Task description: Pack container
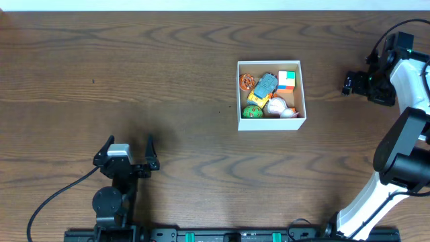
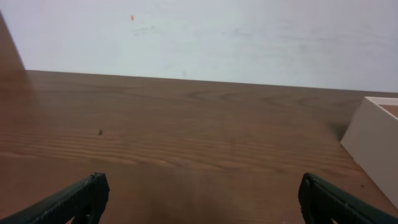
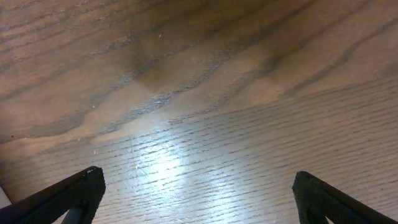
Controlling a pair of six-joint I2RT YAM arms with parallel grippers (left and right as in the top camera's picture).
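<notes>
The container (image 1: 269, 124) is a square white box at the middle right of the table. Inside lie a colour cube (image 1: 287, 80), a yellow and blue toy car (image 1: 264, 87), an orange round toy (image 1: 247, 82), a green and yellow ball (image 1: 252, 111) and a white and red toy (image 1: 277, 106). My left gripper (image 1: 129, 146) is open and empty near the front left, far from the box. The box's white wall (image 2: 373, 143) shows at the right edge of the left wrist view, beyond the open fingers (image 2: 202, 199). My right gripper (image 1: 349, 83) is open and empty to the right of the box, over bare wood (image 3: 199, 196).
The dark wooden table (image 1: 134, 67) spreads to the left and front of the box. A pale wall (image 2: 217, 37) stands behind the table's far edge. The right arm's white links (image 1: 410, 74) run along the right side.
</notes>
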